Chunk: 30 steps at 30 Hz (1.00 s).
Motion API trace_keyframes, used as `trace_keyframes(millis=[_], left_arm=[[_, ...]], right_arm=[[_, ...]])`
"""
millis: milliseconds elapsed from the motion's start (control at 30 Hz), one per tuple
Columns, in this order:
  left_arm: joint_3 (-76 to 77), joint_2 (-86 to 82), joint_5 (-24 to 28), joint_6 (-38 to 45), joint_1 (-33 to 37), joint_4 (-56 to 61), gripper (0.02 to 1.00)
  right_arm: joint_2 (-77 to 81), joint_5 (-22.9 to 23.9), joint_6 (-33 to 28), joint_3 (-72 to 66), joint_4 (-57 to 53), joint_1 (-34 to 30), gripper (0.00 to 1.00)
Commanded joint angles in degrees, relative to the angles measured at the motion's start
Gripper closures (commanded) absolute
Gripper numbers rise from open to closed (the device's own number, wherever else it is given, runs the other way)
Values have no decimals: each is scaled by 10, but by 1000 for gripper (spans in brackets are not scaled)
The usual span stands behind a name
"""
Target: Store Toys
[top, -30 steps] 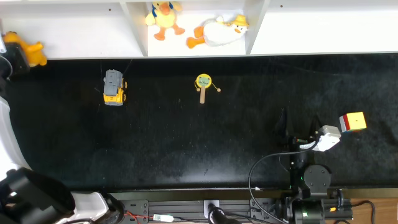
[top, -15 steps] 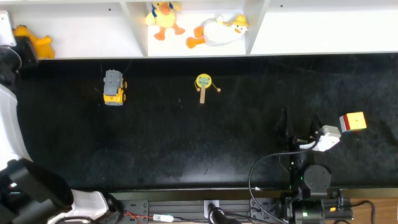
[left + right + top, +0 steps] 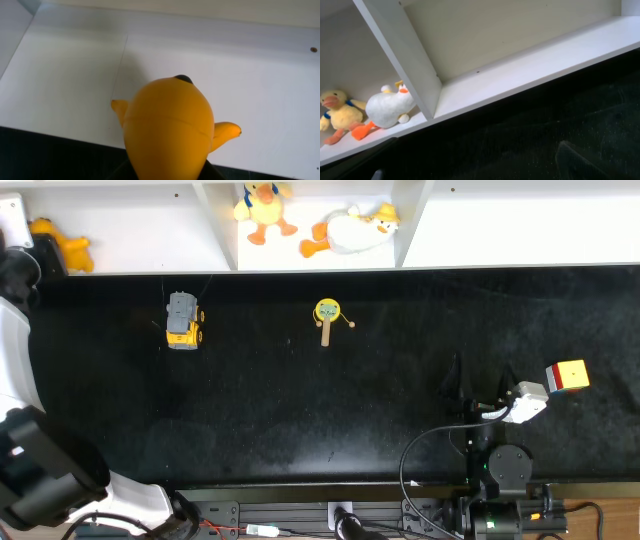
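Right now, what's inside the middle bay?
The middle bay holds a yellow duck and a white duck, side by side on its floor. Whatever lies under or behind them is covered.

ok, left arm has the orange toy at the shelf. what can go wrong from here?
1. The orange toy in the left gripper is just inside the front edge of the shelf, above the shelf floor. Released here, it may drop back off.
2. Its body looks rounded, so it might roll after release.
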Motion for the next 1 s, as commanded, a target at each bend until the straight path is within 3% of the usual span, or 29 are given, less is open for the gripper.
trace_keyframes(millis=[33, 1000], left_arm=[[27, 13, 0, -10, -8, 6, 897], [27, 53, -4, -12, -14, 37, 869]], right_arm=[[-4, 4, 2, -8, 3, 3, 5], [-4, 4, 2, -8, 3, 3, 7]])
